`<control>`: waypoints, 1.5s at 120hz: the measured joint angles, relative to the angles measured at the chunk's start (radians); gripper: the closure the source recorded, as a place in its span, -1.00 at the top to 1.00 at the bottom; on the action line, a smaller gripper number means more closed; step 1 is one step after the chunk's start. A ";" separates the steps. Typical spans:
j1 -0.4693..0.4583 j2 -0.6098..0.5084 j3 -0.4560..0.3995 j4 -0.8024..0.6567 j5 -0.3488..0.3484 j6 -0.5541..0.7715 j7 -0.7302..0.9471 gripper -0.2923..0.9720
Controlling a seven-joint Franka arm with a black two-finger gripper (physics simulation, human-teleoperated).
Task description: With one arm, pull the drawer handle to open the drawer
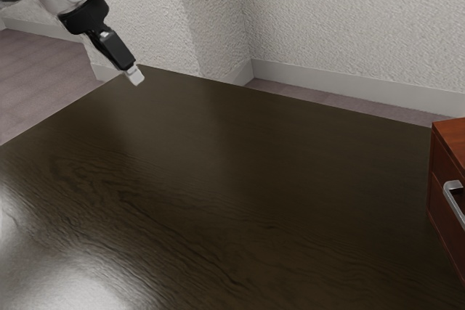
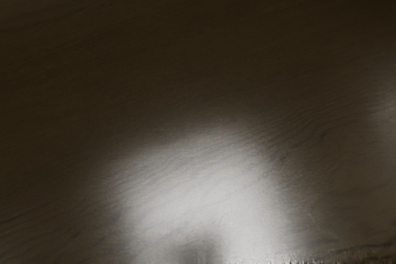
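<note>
A reddish-brown drawer cabinet stands on the dark table at the exterior view's right edge, partly cut off by the frame. Its grey metal handle sits on the drawer front, which looks flush with the cabinet. My black gripper hangs at the exterior view's upper left, above the table's far corner and a long way from the cabinet. It points down and toward the right, with nothing held. The wrist view looks down on the bare table top with a bright glare patch.
The dark wooden table spreads between the gripper and the cabinet. A textured white wall with a baseboard runs behind it, and a wall corner juts out near the arm.
</note>
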 joint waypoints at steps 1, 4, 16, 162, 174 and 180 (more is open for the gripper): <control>0.000 0.006 0.000 0.000 -0.001 0.000 0.006 0.54; -0.003 0.021 -0.001 0.000 -0.004 0.000 0.023 0.54; -0.009 0.040 0.003 -0.004 -0.004 -0.006 0.096 0.53; -0.767 -0.222 0.000 -0.534 0.241 0.429 1.530 0.54; -0.805 -0.194 -0.001 -0.534 0.240 0.474 1.567 0.54; -0.825 -0.186 -0.001 -0.534 0.239 0.496 1.584 0.54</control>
